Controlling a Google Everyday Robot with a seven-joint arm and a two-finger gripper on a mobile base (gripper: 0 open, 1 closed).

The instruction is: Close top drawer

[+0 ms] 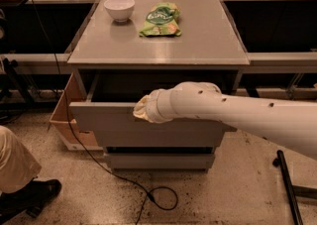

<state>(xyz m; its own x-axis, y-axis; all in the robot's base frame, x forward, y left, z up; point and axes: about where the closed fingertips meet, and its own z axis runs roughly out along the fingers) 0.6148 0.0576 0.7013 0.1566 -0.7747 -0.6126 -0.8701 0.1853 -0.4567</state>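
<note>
The top drawer (106, 129), a wide matte-grey box with a plain, handle-less front, stands partway out below the front edge of the surface (203, 45), level, with its dark inside showing. The hand (140, 110) is at the front's upper rim, near the middle.

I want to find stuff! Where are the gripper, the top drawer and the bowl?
gripper (142, 110): camera view, yellowish tip at drawer front
top drawer (104, 125): camera view, grey front
bowl (119, 12): camera view, outer side

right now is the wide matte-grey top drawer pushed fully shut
No, the top drawer stands pulled out from the cabinet, its dark inside showing, with the gripper at its front's upper edge.
</note>
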